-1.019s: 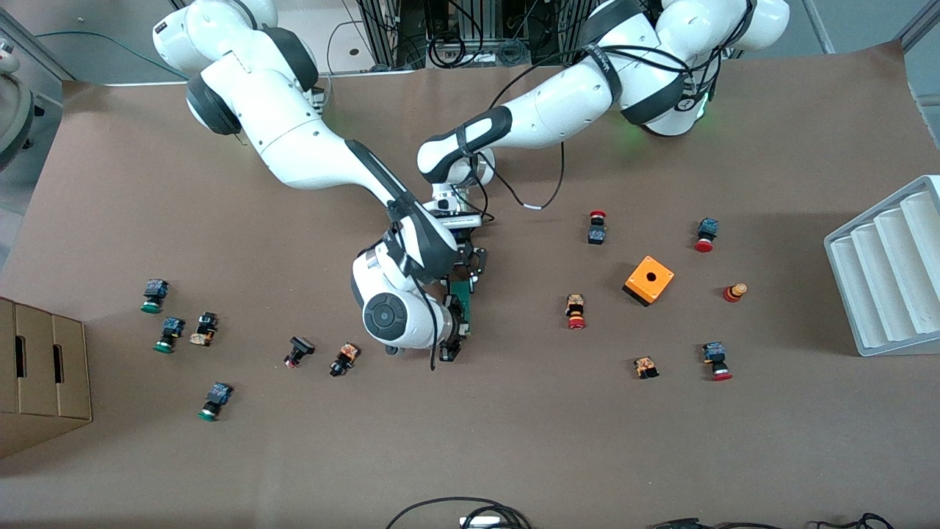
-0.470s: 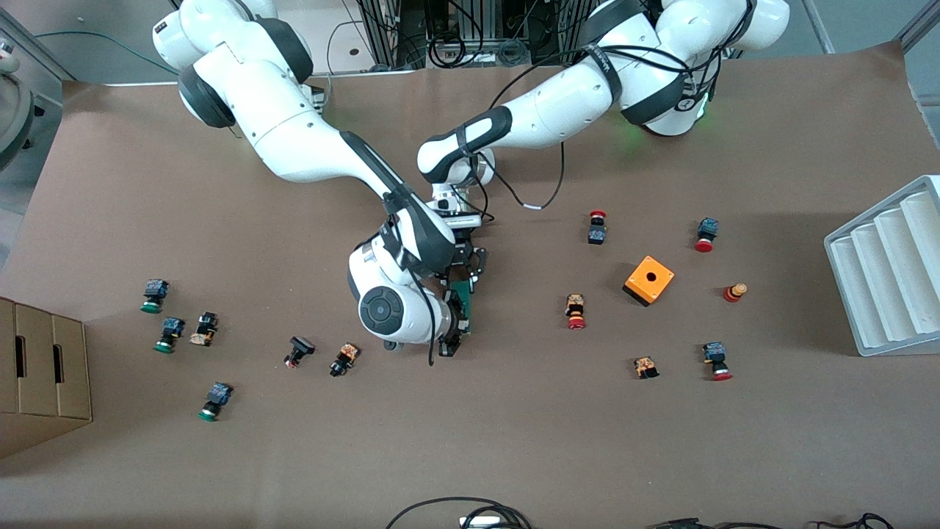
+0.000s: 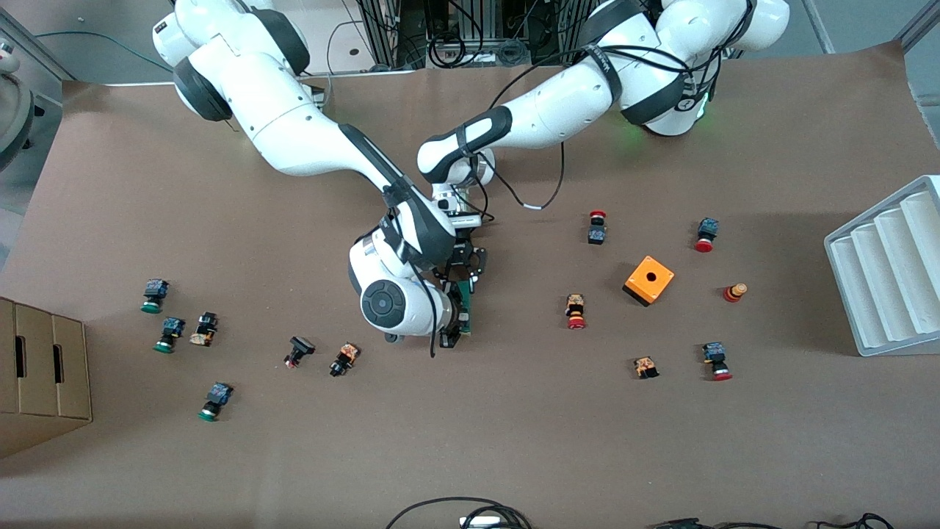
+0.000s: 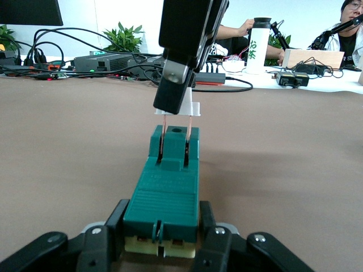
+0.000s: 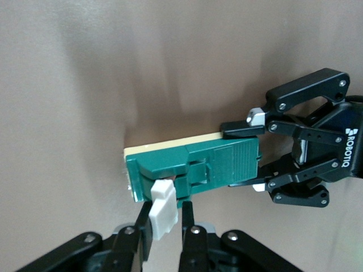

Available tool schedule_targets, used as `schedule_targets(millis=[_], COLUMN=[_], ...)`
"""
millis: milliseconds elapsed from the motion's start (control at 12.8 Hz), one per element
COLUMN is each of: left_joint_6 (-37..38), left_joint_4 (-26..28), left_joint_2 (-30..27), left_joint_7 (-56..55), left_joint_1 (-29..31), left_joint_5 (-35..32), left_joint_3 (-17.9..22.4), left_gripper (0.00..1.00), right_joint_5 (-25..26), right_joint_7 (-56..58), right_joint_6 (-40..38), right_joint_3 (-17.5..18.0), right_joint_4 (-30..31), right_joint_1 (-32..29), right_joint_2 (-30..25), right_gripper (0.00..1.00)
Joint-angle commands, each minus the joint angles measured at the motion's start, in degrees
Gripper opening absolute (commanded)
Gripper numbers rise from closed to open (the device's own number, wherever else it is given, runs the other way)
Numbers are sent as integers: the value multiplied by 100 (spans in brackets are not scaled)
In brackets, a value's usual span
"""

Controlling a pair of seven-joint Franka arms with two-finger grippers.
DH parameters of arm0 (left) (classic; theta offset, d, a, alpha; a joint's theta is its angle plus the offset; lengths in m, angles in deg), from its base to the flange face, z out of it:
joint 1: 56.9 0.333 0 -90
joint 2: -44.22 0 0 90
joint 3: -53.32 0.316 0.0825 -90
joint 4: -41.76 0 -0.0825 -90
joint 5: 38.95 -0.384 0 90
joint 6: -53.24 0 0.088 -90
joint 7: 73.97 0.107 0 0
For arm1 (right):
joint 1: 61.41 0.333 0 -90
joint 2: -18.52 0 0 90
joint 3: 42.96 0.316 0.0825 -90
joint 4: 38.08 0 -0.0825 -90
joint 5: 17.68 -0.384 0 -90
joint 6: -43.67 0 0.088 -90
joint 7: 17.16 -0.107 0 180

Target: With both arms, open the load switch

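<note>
With the left gripper (image 4: 161,249) clamping the load switch (image 4: 165,190) down on the desk (image 4: 283,170), the right gripper (image 5: 167,226), pinching its white piece (image 5: 163,208), should pull straight out, not sideways.

Surface (image 3: 514,441) covered in plain brown matte sheet; grey floor shows past its corners. Cardboard box (image 3: 40,375) at the right arm's end, grey ribbed tray (image 3: 892,272) at the left arm's end, black cables (image 3: 455,510) at the edge nearest the front camera. Left wrist view: potted plants (image 4: 122,37), bottle (image 4: 258,45), white desk (image 4: 295,76), bright wall.
</note>
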Motion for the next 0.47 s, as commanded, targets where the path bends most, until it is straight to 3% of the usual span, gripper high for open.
schedule_targets(millis=[0, 392], left_joint_6=[-72, -89], left_joint_4=[-86, -86], left_joint_2=[111, 112], left_joint_7=[15, 32], left_joint_1=[19, 19], left_joint_5=[-42, -42], left_joint_3=[-61, -61], left_gripper=[56, 57], right_joint_5=[-97, -97], right_joint_7=[-46, -37], right_joint_6=[-83, -92], right_joint_3=[60, 60], right_joint_4=[359, 430], right_joint_1=[-4, 5], right_joint_2=[-269, -393], right_gripper=[25, 26])
